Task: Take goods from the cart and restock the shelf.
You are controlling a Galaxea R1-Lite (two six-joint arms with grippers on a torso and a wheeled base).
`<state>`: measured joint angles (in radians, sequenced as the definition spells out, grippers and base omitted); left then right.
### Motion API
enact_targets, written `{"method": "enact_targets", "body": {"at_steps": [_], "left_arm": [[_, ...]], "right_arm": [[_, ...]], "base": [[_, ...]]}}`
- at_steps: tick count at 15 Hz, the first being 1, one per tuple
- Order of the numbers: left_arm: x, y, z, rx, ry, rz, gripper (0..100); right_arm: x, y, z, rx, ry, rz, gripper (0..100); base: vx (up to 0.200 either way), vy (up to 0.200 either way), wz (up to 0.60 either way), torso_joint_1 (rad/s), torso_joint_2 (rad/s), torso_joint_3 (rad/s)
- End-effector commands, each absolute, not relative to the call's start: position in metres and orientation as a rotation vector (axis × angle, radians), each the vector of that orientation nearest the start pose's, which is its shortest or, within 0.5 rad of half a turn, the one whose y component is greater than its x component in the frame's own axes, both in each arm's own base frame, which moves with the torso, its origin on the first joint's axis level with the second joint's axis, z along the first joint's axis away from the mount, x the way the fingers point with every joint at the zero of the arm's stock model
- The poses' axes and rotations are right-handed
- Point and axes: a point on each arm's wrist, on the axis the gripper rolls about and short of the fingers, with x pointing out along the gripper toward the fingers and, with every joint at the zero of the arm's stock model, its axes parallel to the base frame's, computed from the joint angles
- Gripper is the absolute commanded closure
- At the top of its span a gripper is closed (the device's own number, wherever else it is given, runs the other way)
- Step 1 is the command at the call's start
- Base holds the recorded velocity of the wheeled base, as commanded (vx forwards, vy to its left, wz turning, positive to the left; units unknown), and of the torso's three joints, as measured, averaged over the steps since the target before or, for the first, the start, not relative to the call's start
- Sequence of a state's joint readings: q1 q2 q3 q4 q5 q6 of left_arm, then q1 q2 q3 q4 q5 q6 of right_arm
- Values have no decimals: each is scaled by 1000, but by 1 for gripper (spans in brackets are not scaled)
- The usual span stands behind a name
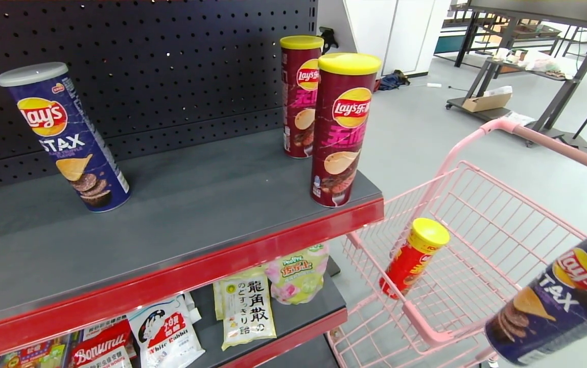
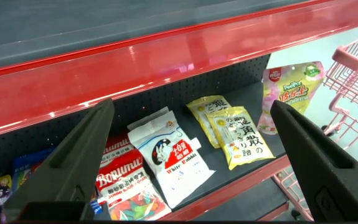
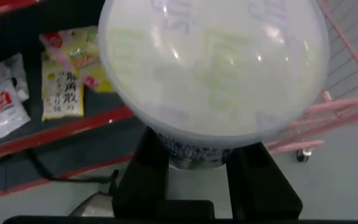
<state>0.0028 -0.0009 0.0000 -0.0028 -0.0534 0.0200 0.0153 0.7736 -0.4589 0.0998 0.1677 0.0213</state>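
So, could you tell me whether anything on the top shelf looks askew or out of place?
The blue can on the left of the top shelf looks tilted, lid leaning leftward, while the far maroon can stands upright. The near maroon can sits right at the shelf's front edge.

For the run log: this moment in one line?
right gripper: shut on held blue can | left gripper: open, empty | top shelf: shelved blue can, two maroon cans | cart: red can

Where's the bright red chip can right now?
In the head view the bright red can leans inside the pink cart, right of the shelf and below the front maroon can.
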Motion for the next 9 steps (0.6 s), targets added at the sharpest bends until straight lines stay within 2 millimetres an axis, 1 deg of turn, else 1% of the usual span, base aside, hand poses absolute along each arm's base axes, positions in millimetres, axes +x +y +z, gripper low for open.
{"method": "enact_targets", "body": {"at_steps": [1,3,5,9], "left_arm": [[-23,-1,76,20,-4,-51,0],[-23,-1,76,20,-4,-51,0],[-23,-1,76,18,-4,-51,0],[-23,-1,76,18,-4,-51,0]], "right_arm": [[35,5,201,28,287,216,100],[35,5,198,27,299,225,100],[35,5,192,-32,306,233,100],[39,6,190,-27,335,242,100]], "base": [[0,0,0,0,0,0],[0,0,0,0,0,0],[0,0,0,0,0,0],[0,0,0,0,0,0]]}}
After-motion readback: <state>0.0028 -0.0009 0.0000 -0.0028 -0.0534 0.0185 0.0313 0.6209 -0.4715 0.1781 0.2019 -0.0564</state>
